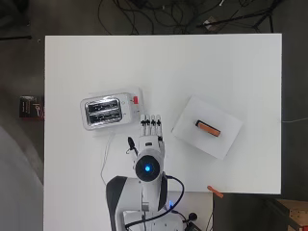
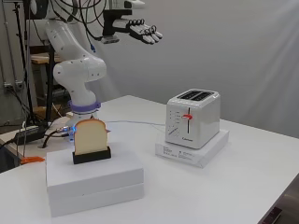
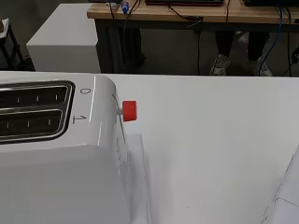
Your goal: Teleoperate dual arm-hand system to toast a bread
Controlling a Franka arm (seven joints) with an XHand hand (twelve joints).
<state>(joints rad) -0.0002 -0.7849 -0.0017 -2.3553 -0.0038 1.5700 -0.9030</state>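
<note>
While the hand hovers open, only side view shows the bread upright.

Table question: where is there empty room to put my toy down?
The white table is bare beyond the white toaster and the white box holding the bread slice. Between them it is crowded: the black and white hand hovers there.

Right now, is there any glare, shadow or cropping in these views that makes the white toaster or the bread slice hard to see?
Overhead view: the white two-slot toaster nearly blends into the bright white table, while its metal top reflects light. Side view: even light, the tan bread slice in its black holder stands out clearly. Wrist view: the toaster is cropped, its red lever knob plain.
</note>
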